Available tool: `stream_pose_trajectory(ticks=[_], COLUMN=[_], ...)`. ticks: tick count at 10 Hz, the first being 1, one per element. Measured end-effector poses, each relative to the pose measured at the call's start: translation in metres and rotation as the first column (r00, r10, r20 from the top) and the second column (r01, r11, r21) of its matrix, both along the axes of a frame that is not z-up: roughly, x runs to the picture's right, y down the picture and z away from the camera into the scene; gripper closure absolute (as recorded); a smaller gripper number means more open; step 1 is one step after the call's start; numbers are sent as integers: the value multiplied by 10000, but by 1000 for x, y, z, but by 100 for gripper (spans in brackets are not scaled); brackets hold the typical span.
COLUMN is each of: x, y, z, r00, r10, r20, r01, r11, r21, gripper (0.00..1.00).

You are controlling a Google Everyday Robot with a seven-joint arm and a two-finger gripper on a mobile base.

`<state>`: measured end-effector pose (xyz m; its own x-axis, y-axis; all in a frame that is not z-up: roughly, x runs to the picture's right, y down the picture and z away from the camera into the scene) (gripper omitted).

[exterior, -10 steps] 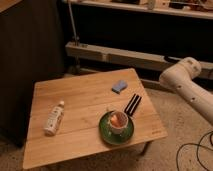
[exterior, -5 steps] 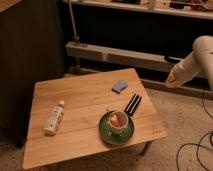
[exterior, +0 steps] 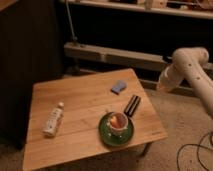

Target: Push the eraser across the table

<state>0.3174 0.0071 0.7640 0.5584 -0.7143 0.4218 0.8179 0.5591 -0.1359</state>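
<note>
Beyond the right edge of the worktop [exterior: 80,100], the gripper [exterior: 166,83], whose opening I cannot tell, is on the move, well apart from the eraser [exterior: 132,105], which lies unpushed beside the cup [exterior: 116,121].

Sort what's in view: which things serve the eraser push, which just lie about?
Job: black oblong eraser with pale stripe; light bamboo-plank table; gripper, beyond the table's right side.
Lying about: light-blue squarish pad; pale bottle on its side; cup on green round plate.
</note>
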Motion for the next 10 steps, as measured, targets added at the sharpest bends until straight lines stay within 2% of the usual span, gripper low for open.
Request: stream_pose_trajectory(ticks=[1, 2, 3, 5, 6, 8, 10], x=[1, -18, -26, -43, -46, -52, -61], y=[11, 39, 59, 94, 107, 132, 140], z=[-6, -16, -27, -38, -36, -12, 9], r00=[9997, 9974, 9944, 9871, 9847, 9814, 9725], r10=[228, 603, 932, 1495, 1669, 1913, 2328], r20=[55, 392, 499, 577, 497, 138, -38], r01=[-228, -602, -932, -1512, -1689, -1918, -2315], r11=[9997, 9982, 9956, 9882, 9849, 9790, 9686], r21=[15, -55, -22, 252, 392, 695, 905], gripper=[96, 96, 96, 96, 96, 96, 96])
